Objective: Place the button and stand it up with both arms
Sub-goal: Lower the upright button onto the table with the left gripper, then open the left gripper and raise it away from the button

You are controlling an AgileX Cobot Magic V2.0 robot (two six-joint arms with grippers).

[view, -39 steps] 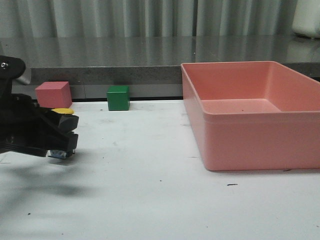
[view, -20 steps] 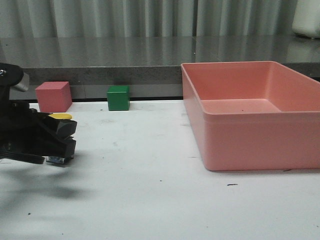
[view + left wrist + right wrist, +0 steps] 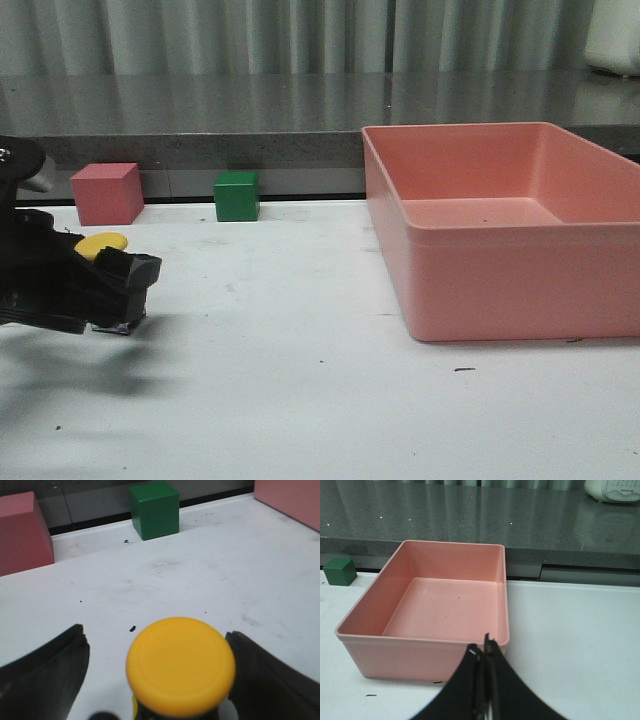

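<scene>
The button (image 3: 103, 245) was seen at the left edge of the white counter (image 3: 300, 380), its yellow cap tilted in the front view and its base hidden between the black fingers of the left pincer (image 3: 125, 295). In the left wrist view, the cap (image 3: 180, 666) lay between the two spread fingers (image 3: 42, 675), with a gap visible only on the left side; whether the base was gripped lower down could not be told. The red cube (image 3: 106, 193) and the green cube (image 3: 237, 195) stood apart along the counter's far edge, beyond the button. The pink bin (image 3: 520, 300) occupied the right side of the counter. In the right wrist view, the right pincer (image 3: 483, 655) was shown with its fingertips pressed together, holding nothing, above the near wall of the bin (image 3: 420, 655).
</scene>
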